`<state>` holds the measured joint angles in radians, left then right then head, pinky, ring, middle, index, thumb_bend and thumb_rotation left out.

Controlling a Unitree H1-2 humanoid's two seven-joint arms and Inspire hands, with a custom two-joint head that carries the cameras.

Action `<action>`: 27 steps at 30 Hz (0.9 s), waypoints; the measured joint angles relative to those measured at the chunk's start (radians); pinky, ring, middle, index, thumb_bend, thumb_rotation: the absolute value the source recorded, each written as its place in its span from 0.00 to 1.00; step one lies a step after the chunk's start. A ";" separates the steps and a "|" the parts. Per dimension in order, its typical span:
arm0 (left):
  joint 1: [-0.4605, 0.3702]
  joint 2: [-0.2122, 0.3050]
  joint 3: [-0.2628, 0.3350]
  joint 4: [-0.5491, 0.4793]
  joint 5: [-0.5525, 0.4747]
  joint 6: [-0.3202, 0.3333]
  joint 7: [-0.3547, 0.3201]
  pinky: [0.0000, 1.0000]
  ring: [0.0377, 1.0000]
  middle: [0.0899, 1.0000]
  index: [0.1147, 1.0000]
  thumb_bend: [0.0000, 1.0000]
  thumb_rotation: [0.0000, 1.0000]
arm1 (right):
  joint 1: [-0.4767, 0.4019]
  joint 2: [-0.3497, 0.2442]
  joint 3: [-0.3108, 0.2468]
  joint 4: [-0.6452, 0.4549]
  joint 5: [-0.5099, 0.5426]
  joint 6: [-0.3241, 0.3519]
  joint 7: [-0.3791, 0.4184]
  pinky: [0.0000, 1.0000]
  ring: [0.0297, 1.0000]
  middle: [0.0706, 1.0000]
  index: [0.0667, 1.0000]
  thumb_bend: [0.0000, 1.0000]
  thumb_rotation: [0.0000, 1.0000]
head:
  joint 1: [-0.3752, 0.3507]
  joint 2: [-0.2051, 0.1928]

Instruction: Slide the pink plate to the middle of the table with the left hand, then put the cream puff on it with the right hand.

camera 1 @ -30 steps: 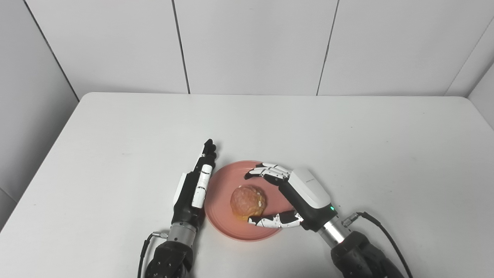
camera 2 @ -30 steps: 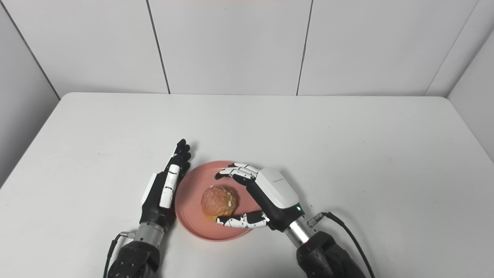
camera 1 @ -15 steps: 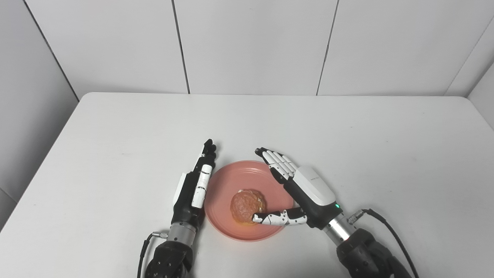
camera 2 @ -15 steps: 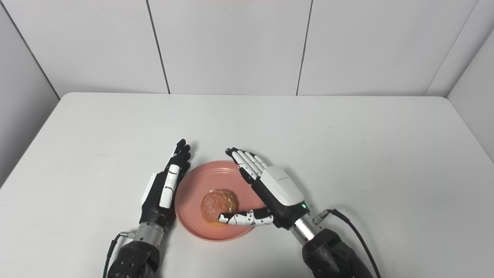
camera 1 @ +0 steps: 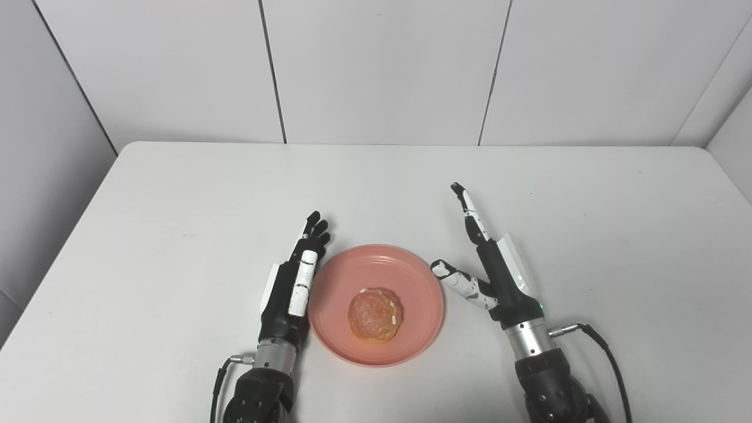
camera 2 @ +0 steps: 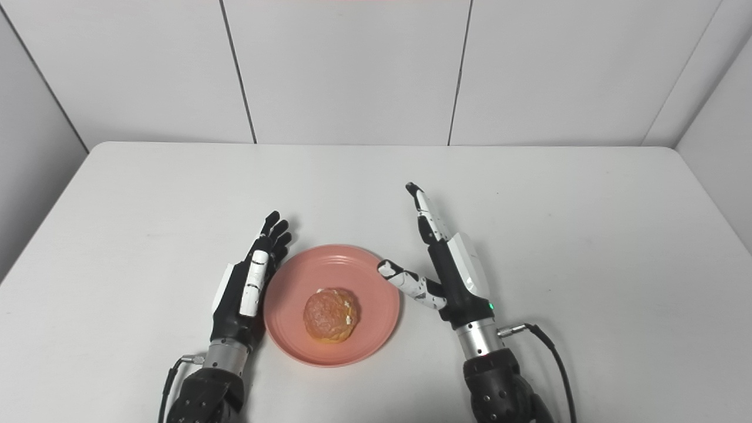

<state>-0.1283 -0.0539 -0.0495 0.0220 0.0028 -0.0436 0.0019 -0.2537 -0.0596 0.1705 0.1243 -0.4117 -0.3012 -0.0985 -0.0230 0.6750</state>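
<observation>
Cream puff [camera 1: 375, 306] sitting on the pink plate [camera 1: 411, 276], a little toward the near side of its middle, round and squat with no clear long axis. Plate flat on the white table [camera 1: 176, 194], near the front edge and roughly centred left to right. Left hand [camera 1: 292, 285] just beside the plate's left rim, edge-on, fingers straight and together pointing away from the robot, holding nothing; touching the rim or only beside it, hard to tell. Right hand [camera 2: 446, 273] just off the plate's right rim, fingers straight and pointing up and away, thumb [camera 2: 405, 281] spread out toward the plate, tip near the rim, holding nothing. Puff to the left of the right hand and to the right of the left hand, clear of both, slightly nearer the left. By the look of it, both steps done: plate placed, puff on it, nothing left but drawing the hands away without nudging the rim. Count: one plate, one cream puff, two hands, one cable at each wrist
</observation>
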 measured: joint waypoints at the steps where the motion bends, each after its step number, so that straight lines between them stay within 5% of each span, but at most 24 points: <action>1: -0.004 -0.001 0.001 0.005 -0.001 -0.004 0.000 1.00 0.98 0.98 0.96 0.66 1.00 | 0.004 0.008 -0.003 -0.003 0.003 0.027 0.001 1.00 1.00 1.00 1.00 0.67 1.00 | 0.000 0.000; 8: -0.023 0.001 0.015 0.019 -0.002 -0.012 0.000 1.00 0.98 0.98 0.96 0.63 1.00 | 0.038 0.046 -0.019 -0.040 0.080 0.175 0.051 1.00 1.00 1.00 1.00 0.73 1.00 | -0.003 0.002; 10: -0.023 0.001 0.015 0.020 -0.002 -0.012 0.000 1.00 0.98 0.98 0.97 0.63 1.00 | 0.051 0.053 -0.024 -0.065 0.106 0.215 0.062 1.00 1.00 1.00 1.00 0.68 1.00 | -0.002 0.003; 17: -0.026 0.002 0.016 0.024 0.004 -0.017 0.008 1.00 0.98 0.98 0.97 0.60 1.00 | 0.088 0.105 -0.037 -0.104 0.338 0.263 0.155 1.00 1.00 1.00 1.00 0.68 0.90 | 0.000 0.005; 27: -0.026 0.002 0.015 0.024 0.008 -0.017 0.024 1.00 1.00 0.99 0.98 0.60 1.00 | 0.105 0.130 -0.045 -0.116 0.458 0.317 0.186 1.00 1.00 1.00 1.00 0.63 0.90 | -0.002 0.006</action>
<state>-0.1539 -0.0518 -0.0350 0.0456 0.0112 -0.0609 0.0255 -0.1490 0.0702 0.1259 0.0083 0.0466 0.0155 0.0879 -0.0245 0.6811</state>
